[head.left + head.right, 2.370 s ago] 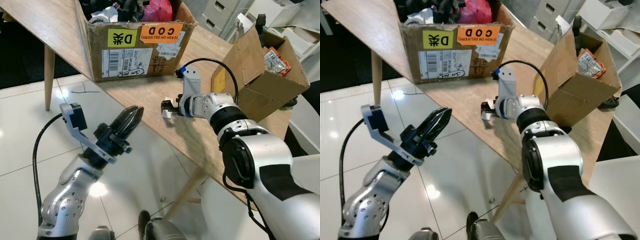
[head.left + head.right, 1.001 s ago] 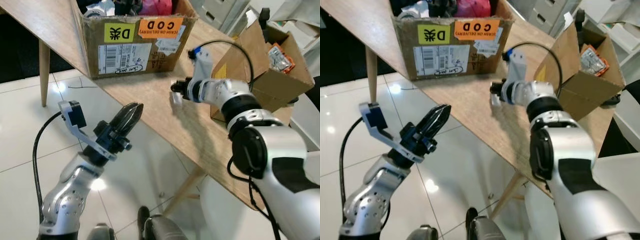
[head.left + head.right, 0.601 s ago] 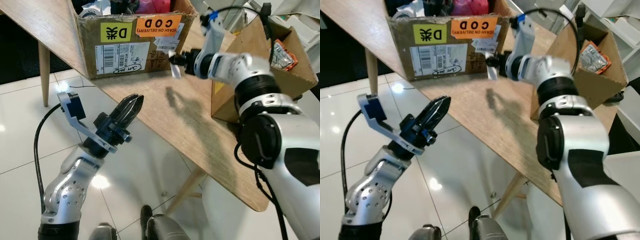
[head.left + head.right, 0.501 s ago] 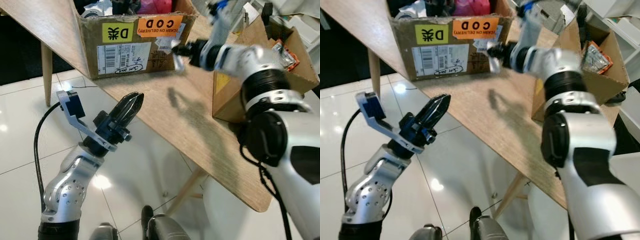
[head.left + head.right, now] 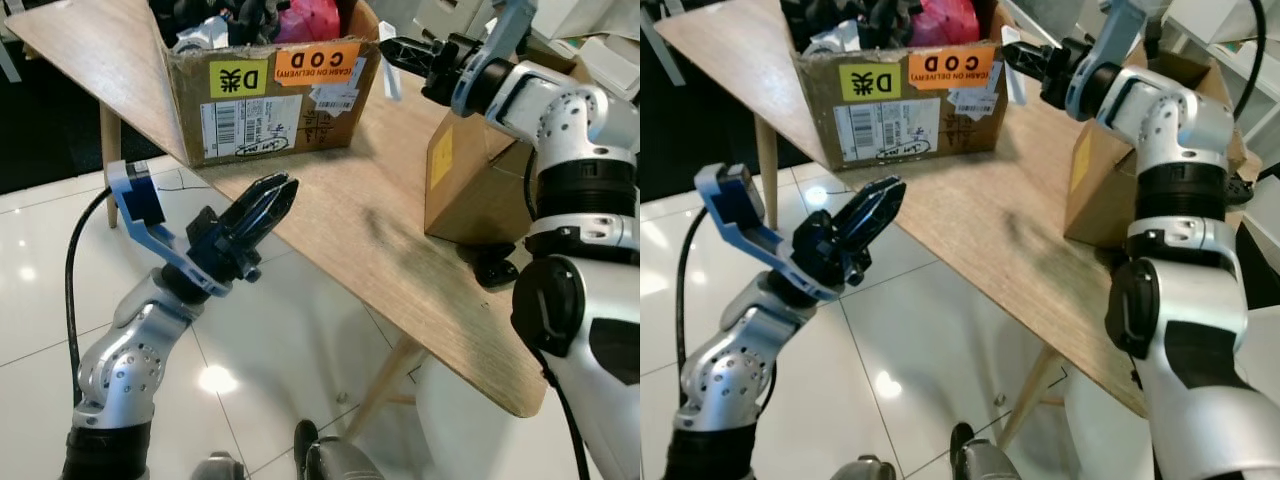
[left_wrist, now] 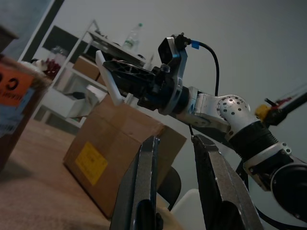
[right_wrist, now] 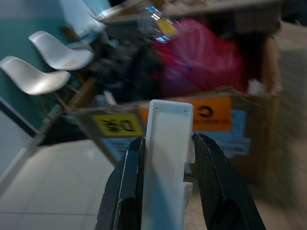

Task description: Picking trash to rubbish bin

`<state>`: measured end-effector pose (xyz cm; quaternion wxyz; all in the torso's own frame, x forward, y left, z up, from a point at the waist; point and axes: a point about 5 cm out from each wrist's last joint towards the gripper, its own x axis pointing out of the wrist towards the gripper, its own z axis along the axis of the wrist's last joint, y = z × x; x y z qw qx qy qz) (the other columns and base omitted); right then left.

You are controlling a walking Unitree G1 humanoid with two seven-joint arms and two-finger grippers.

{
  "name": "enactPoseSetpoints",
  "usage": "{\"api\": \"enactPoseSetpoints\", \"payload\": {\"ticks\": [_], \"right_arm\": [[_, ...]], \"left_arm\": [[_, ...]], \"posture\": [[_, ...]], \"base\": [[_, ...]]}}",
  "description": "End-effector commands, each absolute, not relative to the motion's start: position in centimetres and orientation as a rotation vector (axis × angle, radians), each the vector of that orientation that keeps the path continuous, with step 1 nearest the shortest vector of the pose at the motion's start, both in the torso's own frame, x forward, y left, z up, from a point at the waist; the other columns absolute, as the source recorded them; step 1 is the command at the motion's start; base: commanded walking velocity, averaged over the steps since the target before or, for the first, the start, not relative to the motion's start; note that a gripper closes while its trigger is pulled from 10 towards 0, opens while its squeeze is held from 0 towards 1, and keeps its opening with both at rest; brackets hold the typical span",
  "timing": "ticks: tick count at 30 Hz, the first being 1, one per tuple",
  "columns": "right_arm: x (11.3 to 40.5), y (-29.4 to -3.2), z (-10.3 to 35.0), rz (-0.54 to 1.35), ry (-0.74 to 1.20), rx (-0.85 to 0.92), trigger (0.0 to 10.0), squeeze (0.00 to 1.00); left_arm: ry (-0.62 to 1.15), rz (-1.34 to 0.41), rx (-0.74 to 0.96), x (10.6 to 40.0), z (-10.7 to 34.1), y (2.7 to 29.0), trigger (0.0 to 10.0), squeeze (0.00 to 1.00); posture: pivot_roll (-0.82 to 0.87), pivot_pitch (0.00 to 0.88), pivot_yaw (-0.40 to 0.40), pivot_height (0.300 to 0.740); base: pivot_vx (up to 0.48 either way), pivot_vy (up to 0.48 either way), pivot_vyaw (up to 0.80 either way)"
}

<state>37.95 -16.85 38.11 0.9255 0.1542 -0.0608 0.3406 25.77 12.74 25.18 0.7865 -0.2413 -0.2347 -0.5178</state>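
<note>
My right claw [image 5: 390, 48] clenched a white plastic strip [image 7: 165, 158] beside the big box [image 5: 270, 95]; I judged carrying underway, release inside next; left claw [image 5: 275, 195] hung slightly parted

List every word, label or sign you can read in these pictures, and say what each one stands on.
"COD": orange sticker, printed upside down, on the front of the big cardboard box.
"D" with a symbol beside it: yellow sticker on the same box, also upside down.
Small print under "COD": "(CASH ON DELIVERY)".
The barcode label and the handwriting in an oval: too small to read.
Yellow sticker on the small box: nothing legible.
</note>
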Motion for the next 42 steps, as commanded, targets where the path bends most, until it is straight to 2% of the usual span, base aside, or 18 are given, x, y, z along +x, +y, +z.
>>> {"api": "enactPoseSetpoints", "payload": {"ticks": [1,9,21,34,42], "right_arm": [[37.3,-17.6,38.5,0.717,-0.154,0.335,10.0,0.0],[35.6,-19.4,38.6,0.723,-0.255,0.357,10.0,0.0],[34.6,-25.0,39.8,0.431,-0.401,0.381,10.0,0.0],[35.5,-27.9,37.6,0.121,-0.356,0.286,10.0,0.0],[37.0,-28.0,35.5,0.073,-0.312,0.282,10.0,0.0]], "left_arm": [[-0.501,-1.147,-0.513,25.7,25.3,12.7,10.0,0.0],[-0.536,-1.202,-0.474,25.4,26.3,12.6,10.0,0.0],[-0.538,-1.242,-0.423,25.3,26.6,12.7,10.0,0.0],[-0.551,-1.235,-0.355,25.5,27.2,12.7,10.0,0.0],[-0.549,-1.234,-0.33,25.5,27.4,12.7,10.0,0.0]], "posture": [[0.01,0.133,-0.09,0.74],[0.01,0.129,-0.088,0.74],[0.0,0.122,-0.083,0.74],[0.0,0.116,-0.078,0.74],[0.0,0.121,-0.071,0.74]], "base": [[0.0,0.0,0.0],[0.0,0.0,0.0],[0.0,0.0,0.0],[0.0,0.0,0.0],[0.0,0.0,0.0]]}}
